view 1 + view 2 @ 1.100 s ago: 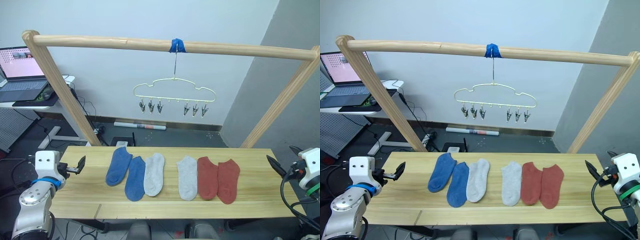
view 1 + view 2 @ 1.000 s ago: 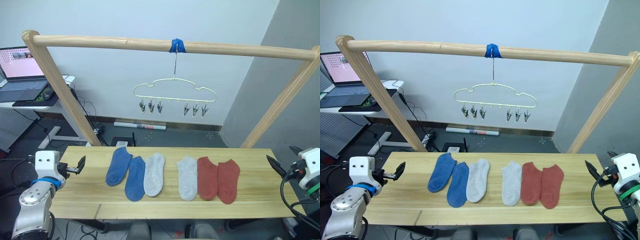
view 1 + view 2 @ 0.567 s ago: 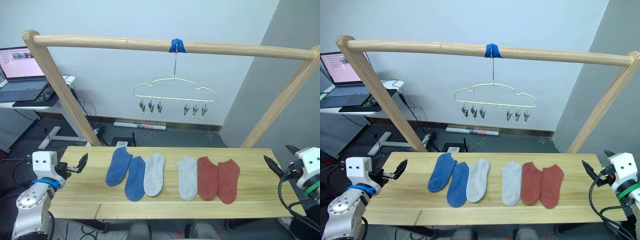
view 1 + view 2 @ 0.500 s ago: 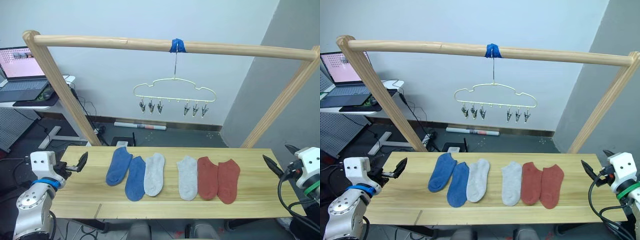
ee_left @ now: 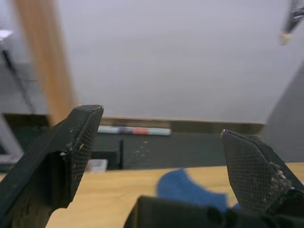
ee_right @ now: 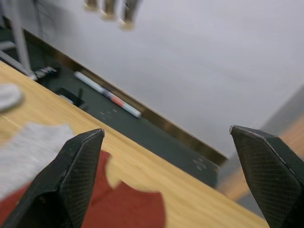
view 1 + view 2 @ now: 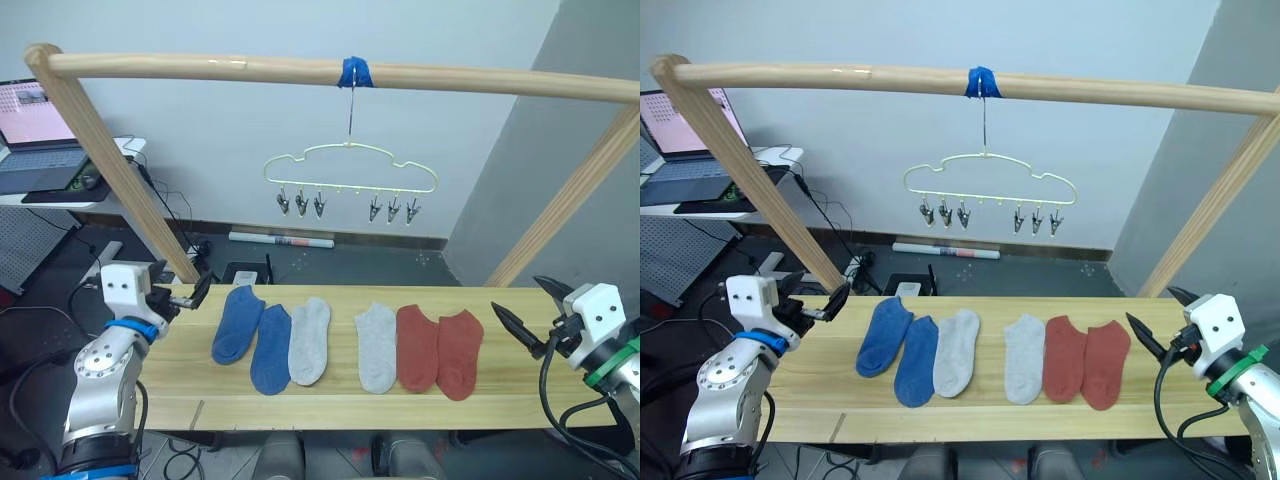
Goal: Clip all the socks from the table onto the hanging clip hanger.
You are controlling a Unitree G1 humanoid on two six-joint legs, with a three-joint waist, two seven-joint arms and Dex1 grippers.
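Six socks (image 7: 345, 345) are lying flat in a row on the worktop (image 7: 180, 385), all between the two claws: two blue (image 7: 252, 336) nearest the left claw (image 7: 198, 293), two grey (image 7: 377, 347) in the middle, two red (image 7: 437, 350) nearest the right claw (image 7: 520, 328). Each pair is touching or slightly overlapping; a narrow strip of wood is showing between the two greys.

Left claw is hovering over the worktop's far left corner, fingers (image 5: 57, 161) spread apart, gripping nothing, pointing toward the blue socks, close to the first one. Right claw is hovering over the right end, fingers (image 6: 76, 175) also wide apart and empty, pointing toward the reds, a clear gap off the nearest.

Hanger (image 7: 350, 170) is hanging well above both claws, over the middle of the sock row, hooked by blue tape (image 7: 354, 71) to the pole (image 7: 200, 68). Six clips are dangling in two groups of three, all empty.
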